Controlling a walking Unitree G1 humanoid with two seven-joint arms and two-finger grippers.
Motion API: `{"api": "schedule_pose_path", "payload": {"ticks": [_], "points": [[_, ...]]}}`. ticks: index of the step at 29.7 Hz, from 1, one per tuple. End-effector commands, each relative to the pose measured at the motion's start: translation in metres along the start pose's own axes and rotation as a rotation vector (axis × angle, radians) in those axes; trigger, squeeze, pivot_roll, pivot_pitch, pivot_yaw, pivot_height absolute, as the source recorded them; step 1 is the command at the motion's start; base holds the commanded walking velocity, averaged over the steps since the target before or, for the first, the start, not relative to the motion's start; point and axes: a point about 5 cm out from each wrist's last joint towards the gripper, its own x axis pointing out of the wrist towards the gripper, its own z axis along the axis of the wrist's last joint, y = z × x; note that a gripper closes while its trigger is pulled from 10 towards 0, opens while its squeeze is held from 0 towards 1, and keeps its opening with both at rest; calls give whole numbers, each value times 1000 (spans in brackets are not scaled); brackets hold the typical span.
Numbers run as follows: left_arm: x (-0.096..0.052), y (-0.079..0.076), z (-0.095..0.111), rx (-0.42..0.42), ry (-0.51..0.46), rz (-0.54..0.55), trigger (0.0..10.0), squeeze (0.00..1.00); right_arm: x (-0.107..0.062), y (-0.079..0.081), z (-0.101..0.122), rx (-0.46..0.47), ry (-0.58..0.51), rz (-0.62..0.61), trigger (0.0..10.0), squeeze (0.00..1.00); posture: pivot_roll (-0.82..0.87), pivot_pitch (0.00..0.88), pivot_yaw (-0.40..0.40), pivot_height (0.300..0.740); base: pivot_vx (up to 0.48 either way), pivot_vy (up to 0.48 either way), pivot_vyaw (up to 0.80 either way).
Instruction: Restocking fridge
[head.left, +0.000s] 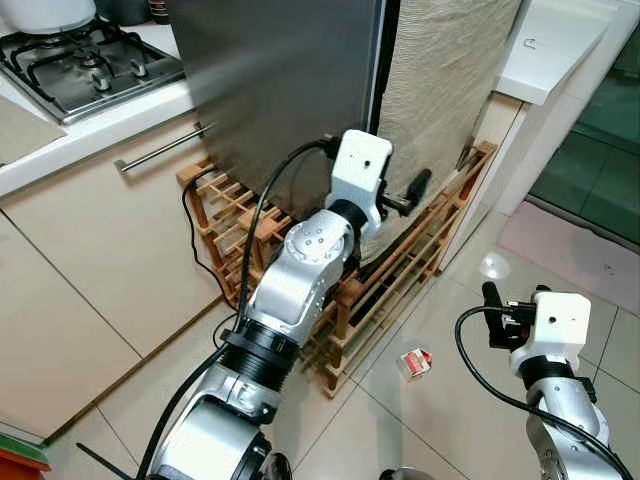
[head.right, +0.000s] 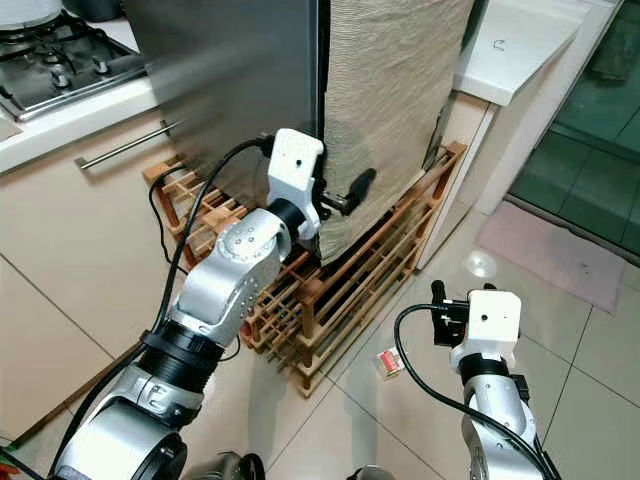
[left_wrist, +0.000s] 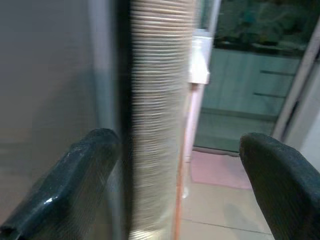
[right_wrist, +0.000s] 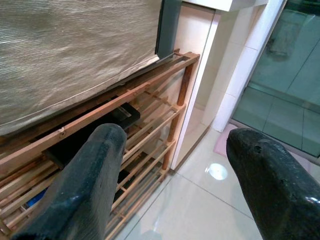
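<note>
The fridge stands ahead with its grey door (head.left: 270, 90) closed and a beige woven cloth (head.left: 440, 90) hanging over its side. My left gripper (head.left: 400, 200) is raised to the door's edge, low on the fridge. In the left wrist view it (left_wrist: 180, 165) is open, with the dark door seam and the cloth's front edge between its fingers; one finger (left_wrist: 75, 175) is in front of the grey door. My right gripper (head.left: 497, 310) hangs low over the tiled floor. It (right_wrist: 175, 165) is open and holds nothing.
A wooden slatted rack (head.left: 400, 290) sits under and around the fridge's base, with dark cables beside it. A small red and white carton (head.left: 415, 362) lies on the floor tiles. A gas hob (head.left: 80, 60) and cabinet handle (head.left: 160, 150) are to the left, a white counter (head.left: 550, 45) to the right.
</note>
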Motion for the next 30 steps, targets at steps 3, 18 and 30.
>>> {"api": "schedule_pose_path", "payload": {"ticks": [3, 18, 30], "points": [[-12, 15, -16, -13, 52, 50, 10000, 0, -2, -4, -2, -13, 1, -8, 10000, 0, -5, 41, 20, 740, 0, 0, 0], [-10, -11, -19, -20, 13, -56, 10000, 0, 1, -2, 0, -12, -10, -3, 10000, 0, -10, 49, 22, 740, 0, 0, 0], [-6, -16, -39, -16, 35, -46, 10000, 0, 1, -3, 1, -12, -13, -10, 10000, 0, -19, 58, 21, 740, 0, 0, 0]]}}
